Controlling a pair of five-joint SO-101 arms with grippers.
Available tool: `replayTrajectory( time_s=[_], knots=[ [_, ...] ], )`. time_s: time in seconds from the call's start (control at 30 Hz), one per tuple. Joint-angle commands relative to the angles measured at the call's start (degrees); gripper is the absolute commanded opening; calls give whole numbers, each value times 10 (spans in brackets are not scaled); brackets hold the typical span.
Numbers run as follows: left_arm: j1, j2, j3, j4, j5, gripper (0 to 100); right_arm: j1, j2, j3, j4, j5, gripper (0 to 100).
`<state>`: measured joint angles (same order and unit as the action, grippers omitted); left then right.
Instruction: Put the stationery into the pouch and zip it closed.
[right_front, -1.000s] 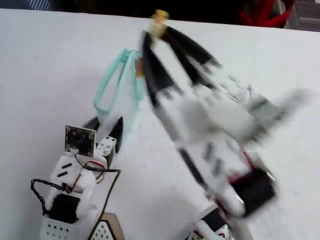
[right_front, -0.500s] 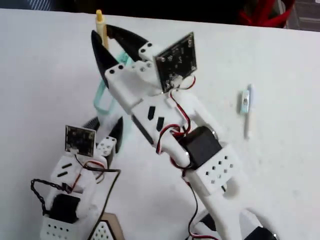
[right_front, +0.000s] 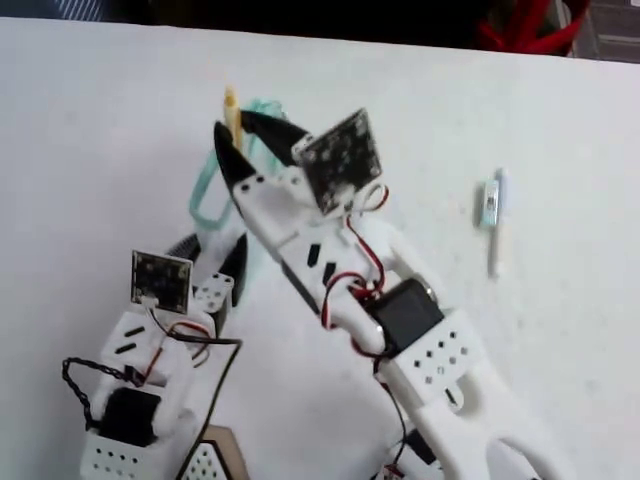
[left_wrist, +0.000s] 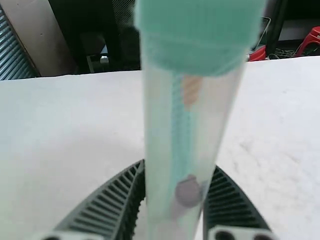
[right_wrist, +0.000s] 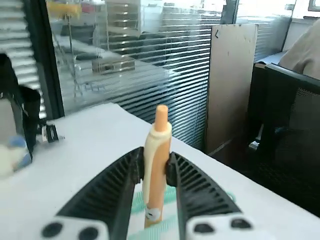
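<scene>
- The right gripper (right_wrist: 155, 152) is clenched on an orange-and-cream pen (right_wrist: 156, 132). The pen stands upright between the ribbed black fingers, its narrow orange end uppermost.
- A small pale mark sits low on the pen's barrel; it is too small to read.
- In the high view this gripper is over the teal rim of the pouch (right_front: 208, 185), with the pen's yellow end poking out past the fingertips. The right wrist view shows teal ribbed edging just beneath the pen. Whether the pen touches it cannot be told.
- The left gripper (left_wrist: 180, 167) is grasping the pouch, squeezing its translucent body from both sides. The pouch stands on edge in the grip, with its teal zip band (left_wrist: 200, 30) on the end away from the gripper.
- A greyish round piece (left_wrist: 187, 192) shows on the pouch between the fingers.
- A white pen-like item (right_front: 493, 218) lies flat on the white worktop (right_front: 100, 100), on the far side of the right arm and well apart from the pouch. It carries a pale teal label patch whose print is not legible.
</scene>
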<state>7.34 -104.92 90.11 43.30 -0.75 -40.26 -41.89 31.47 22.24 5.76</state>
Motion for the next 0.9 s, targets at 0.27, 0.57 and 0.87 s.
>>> replayTrajectory(
  time_s=[0.27,0.57,0.87],
  knots=[
    [0,4,-4,-7,-6,172,2,-28,13,41,92,19],
    [0,4,-4,-7,-6,172,-48,-25,-28,109,92,26],
    [0,4,-4,-7,-6,172,-44,-29,-91,186,91,190]
  ],
)
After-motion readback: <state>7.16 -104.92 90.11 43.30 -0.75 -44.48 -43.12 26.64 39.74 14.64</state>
